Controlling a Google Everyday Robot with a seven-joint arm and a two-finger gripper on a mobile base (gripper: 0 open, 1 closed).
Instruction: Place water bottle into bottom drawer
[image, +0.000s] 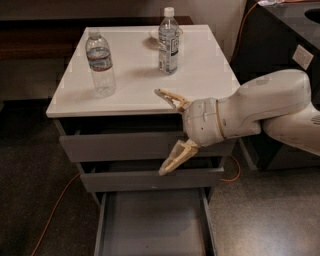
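The water bottle (100, 62) stands upright on the left part of the white cabinet top, clear and ribbed, with a white cap and a label with a red band. My gripper (160, 132) hangs in front of the cabinet, at the front edge of the top, to the right of the bottle and lower than it. It is open and holds nothing: one finger (169, 97) reaches over the top's edge, the other (172, 160) points down across the middle drawer front. The bottom drawer (150, 222) is pulled out, and its grey tray is bare.
A taller slim bottle (168, 40) stands at the back middle of the top, with a small dish (154, 35) behind it. The upper two drawers (120, 147) sit slightly ajar. A dark cabinet (280, 55) stands on the right. An orange cable (55, 210) runs over the floor.
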